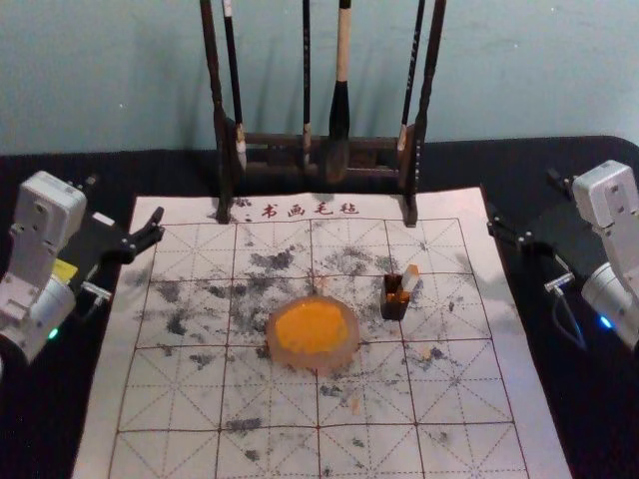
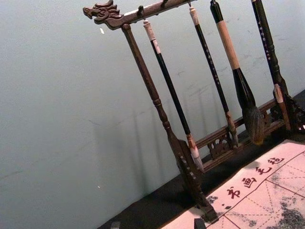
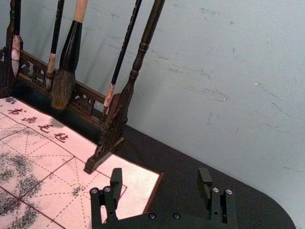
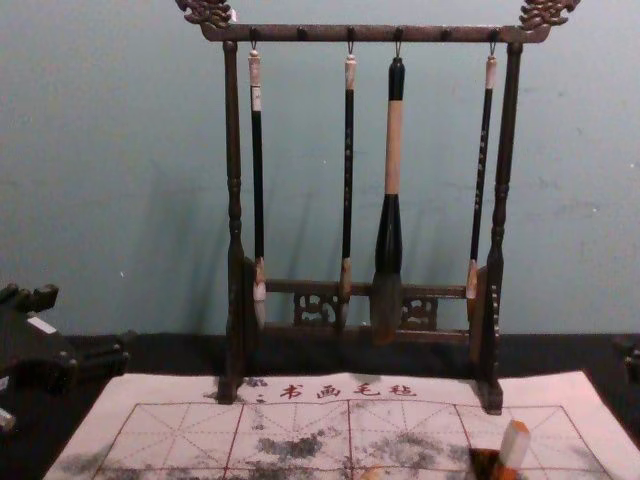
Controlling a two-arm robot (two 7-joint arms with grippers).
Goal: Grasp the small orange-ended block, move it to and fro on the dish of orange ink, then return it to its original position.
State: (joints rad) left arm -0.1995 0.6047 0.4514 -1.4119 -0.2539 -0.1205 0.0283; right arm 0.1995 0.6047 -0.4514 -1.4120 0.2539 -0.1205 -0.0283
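narrow gap between dish (image 1: 315, 361) and cup (image 1: 394, 310), brush rack (image 4: 320, 33) behind

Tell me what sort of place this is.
Probably a Chinese calligraphy or painting workspace: a dark carved wooden rack hung with brushes, a white gridded felt mat with ink stains and red characters, and a round dish of orange ink.
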